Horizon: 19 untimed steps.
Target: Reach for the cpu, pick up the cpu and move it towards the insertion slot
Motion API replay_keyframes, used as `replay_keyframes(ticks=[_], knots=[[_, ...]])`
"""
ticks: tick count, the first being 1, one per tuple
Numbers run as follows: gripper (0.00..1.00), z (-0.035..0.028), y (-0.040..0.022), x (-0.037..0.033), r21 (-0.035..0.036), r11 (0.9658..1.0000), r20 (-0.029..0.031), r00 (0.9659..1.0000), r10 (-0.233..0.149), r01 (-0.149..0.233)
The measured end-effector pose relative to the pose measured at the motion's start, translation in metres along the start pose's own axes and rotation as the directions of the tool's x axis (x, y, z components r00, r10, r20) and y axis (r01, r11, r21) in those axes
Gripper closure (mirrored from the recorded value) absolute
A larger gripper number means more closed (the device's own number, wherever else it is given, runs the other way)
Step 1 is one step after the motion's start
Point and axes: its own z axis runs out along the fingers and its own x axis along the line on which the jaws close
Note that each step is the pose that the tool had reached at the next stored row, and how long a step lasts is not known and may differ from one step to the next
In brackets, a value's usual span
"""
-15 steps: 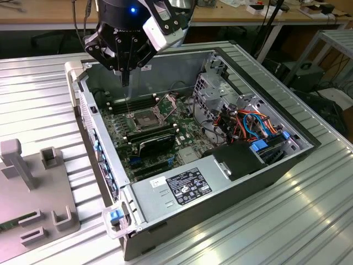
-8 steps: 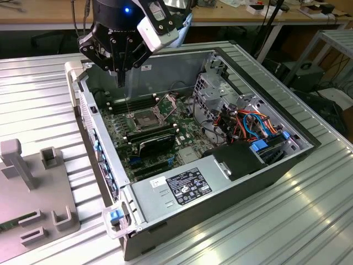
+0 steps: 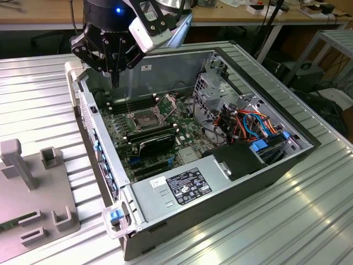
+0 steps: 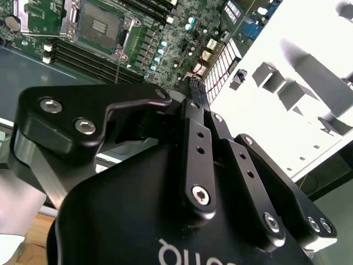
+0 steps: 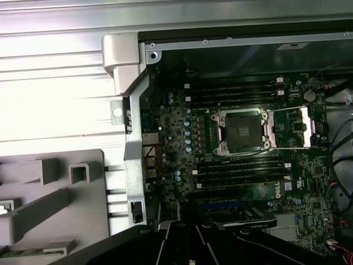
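My black gripper (image 3: pixel 114 83) hangs above the open computer case, over its rim on the exterior view's left. Its fingers come together to one narrow tip, shut, in the second wrist view (image 4: pixel 193 93) too. The cpu is hidden; I cannot make it out between the fingertips. The insertion slot (image 3: pixel 144 117) is a square socket with a shiny metal frame and a dark centre. It lies on the green board below the gripper, toward the exterior view's right, with its thin bracket swung open. Both wrist views show the slot (image 4: pixel 99 26) (image 5: pixel 241 132) unoccupied.
A grey fixture block (image 3: pixel 38 187) with raised posts sits outside the case on the exterior view's left. Inside are long dark memory slots (image 5: pixel 237 168), a black glossy card (image 3: pixel 157 144), a power supply (image 3: pixel 182 185), a metal drive cage (image 3: pixel 220 88) and coloured cables (image 3: pixel 248 124).
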Motion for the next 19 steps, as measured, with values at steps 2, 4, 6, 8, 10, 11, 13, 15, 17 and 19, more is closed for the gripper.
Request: replay_keyframes(ticks=[2,4,6,8,10,11,13,15,17,19], knots=[[0.89,0.0,-0.0002,0.0024,0.0,1.0,-0.0002,1.0,0.0,0.0],[0.89,-0.0001,-0.0003,0.0039,0.0001,1.0,-0.0003,1.0,0.0,0.0],[0.89,-0.0001,-0.0004,0.0059,0.0001,1.0,-0.0003,1.0,0.0,0.0],[0.89,-0.0001,-0.0006,0.0074,0.0001,1.0,-0.0003,1.0,0.0,0.0],[0.89,-0.0001,-0.0008,0.0109,0.0,1.0,-0.0003,1.0,0.0,0.0],[0.89,-0.0002,-0.0009,0.0125,0.0,1.0,-0.0004,1.0,0.0,0.0],[0.89,-0.0002,-0.0012,0.0154,0.0,1.0,-0.0004,1.0,0.0,0.0],[0.89,-0.0002,-0.0014,0.0189,0.0001,1.0,-0.0005,1.0,0.0,0.0],[0.89,-0.0002,-0.0017,0.0233,0.0,1.0,-0.0006,1.0,0.0,0.0],[0.89,-0.0002,-0.0019,0.0254,0.0,1.0,-0.0006,1.0,0.0,0.0]])
